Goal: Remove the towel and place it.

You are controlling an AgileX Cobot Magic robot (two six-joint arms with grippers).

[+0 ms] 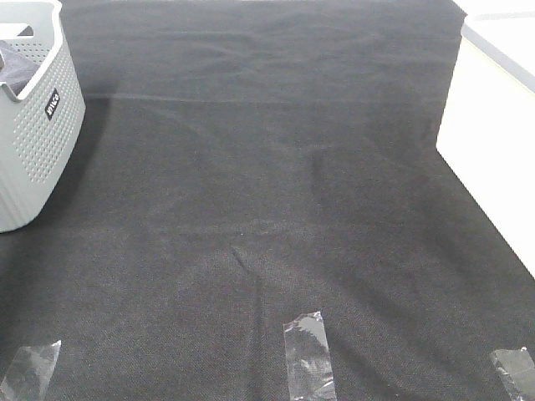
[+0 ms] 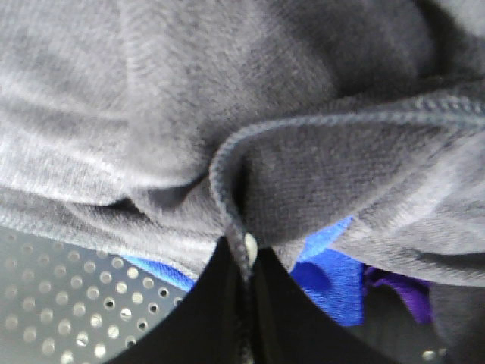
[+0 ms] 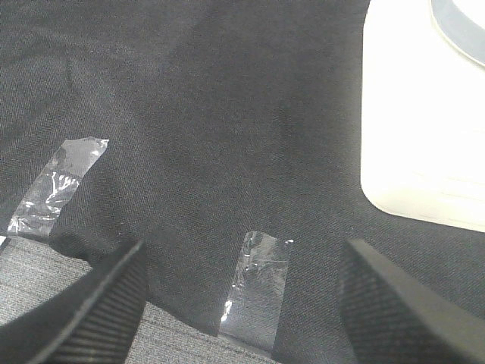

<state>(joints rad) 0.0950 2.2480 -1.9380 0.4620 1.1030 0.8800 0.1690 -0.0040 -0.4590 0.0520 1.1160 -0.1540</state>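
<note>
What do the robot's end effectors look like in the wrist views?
The left end effector shows two smooth black tapering fingers. The right end effector has broad black fingers with fine ribbed faces. No cables or markings show.

Looks like a lab test setup to me, not a home: the worktop is draped in black cloth, taped down at the edge with clear tape. One perforated laundry basket holds a towel.
</note>
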